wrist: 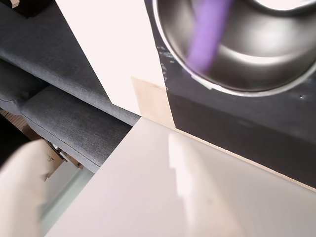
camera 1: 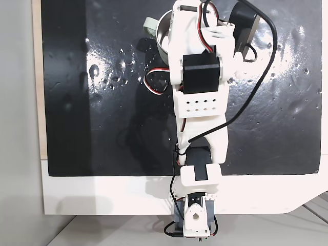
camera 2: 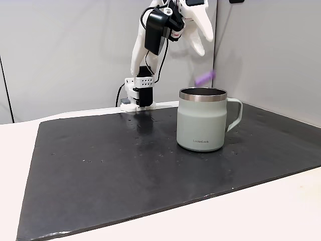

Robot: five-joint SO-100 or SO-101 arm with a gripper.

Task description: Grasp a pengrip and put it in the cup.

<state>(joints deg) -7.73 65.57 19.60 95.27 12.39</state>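
The cup (camera 2: 202, 120), pale grey-green with a steel inside, stands upright on the black mat, its handle to the right in a fixed view. From above the arm covers most of the cup (camera 1: 160, 32). The light-purple pengrip (camera 2: 204, 78) hangs blurred in mid-air just above the cup's rim, touching nothing. In the wrist view the pengrip (wrist: 207, 34) is a purple streak over the cup's shiny inside (wrist: 256, 59). My gripper (camera 2: 204, 44) is high above the cup, open, with nothing between its white fingers.
A black mat (camera 2: 100, 165) covers most of the white board (camera 1: 102, 195). The arm's base (camera 2: 138, 95) is clamped at the mat's far edge. A grey sofa (wrist: 59, 98) lies beyond the table edge in the wrist view.
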